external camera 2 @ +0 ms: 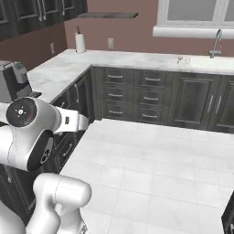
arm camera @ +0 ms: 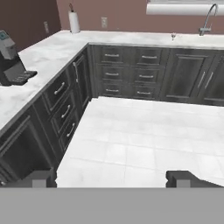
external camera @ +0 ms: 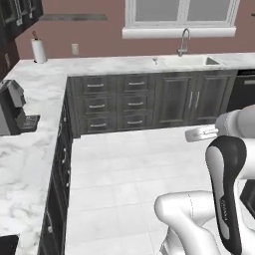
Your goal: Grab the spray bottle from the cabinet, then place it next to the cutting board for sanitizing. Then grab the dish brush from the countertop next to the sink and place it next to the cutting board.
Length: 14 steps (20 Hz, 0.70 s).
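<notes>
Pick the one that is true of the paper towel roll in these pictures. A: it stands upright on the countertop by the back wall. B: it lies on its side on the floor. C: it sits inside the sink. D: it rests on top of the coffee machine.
A: the paper towel roll stands upright on the white marble countertop against the reddish wall, well left of the sink and apart from the coffee machine.

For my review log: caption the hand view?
Open end effector over white floor tiles, facing an L-shaped marble countertop.
</notes>
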Available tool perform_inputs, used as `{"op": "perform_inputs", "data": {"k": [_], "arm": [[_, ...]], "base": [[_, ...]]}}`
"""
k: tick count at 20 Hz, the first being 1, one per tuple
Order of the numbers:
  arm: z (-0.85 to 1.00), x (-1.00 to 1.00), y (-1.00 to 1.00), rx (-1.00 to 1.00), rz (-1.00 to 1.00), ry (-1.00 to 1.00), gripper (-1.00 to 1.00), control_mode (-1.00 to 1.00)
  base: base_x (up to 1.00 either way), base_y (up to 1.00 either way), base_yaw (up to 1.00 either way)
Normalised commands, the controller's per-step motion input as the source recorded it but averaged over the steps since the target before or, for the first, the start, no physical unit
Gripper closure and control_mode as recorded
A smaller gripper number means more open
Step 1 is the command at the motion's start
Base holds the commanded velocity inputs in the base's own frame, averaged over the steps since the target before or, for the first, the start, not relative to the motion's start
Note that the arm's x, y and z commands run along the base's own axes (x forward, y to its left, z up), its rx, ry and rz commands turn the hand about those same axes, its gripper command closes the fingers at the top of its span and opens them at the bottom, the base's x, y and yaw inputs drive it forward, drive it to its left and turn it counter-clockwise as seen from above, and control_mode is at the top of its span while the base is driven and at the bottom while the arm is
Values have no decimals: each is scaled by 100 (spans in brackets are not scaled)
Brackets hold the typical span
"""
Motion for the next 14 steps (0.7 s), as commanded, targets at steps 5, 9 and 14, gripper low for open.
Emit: {"op": "perform_inputs", "data": {"k": [5, 9, 14], "arm": [[0, 0, 0, 0, 0, 0, -100, 100], [0, 0, 0, 0, 0, 0, -100, 100], [0, 0, 0, 0, 0, 0, -100, 100]], "base": [[100, -9, -12], [100, -10, -14], [100, -14, -13]]}}
